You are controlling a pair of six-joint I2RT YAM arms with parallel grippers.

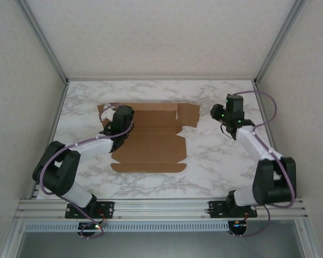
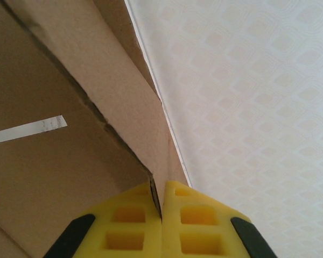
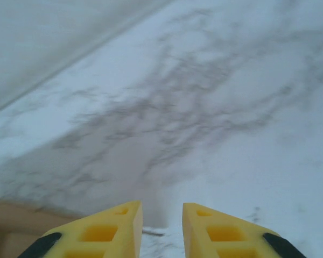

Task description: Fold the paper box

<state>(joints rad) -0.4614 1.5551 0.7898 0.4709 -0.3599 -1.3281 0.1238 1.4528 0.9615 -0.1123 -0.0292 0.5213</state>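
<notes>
Paper box flap in left gripper

Paper box — on table, centre-left

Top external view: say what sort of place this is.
Likely a robotics test cell: left arm and right arm bolted to an aluminium rail, a marble-patterned table walled by panels, a partly folded paper box.

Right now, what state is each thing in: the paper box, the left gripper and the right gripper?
paper box: partly folded, its back wall raised off the table, the top edge of that wall pinched toward the left.
left gripper: shut on a cardboard edge of the paper box.
right gripper: open, nothing between its fingers, above bare table to the right of the box.
</notes>
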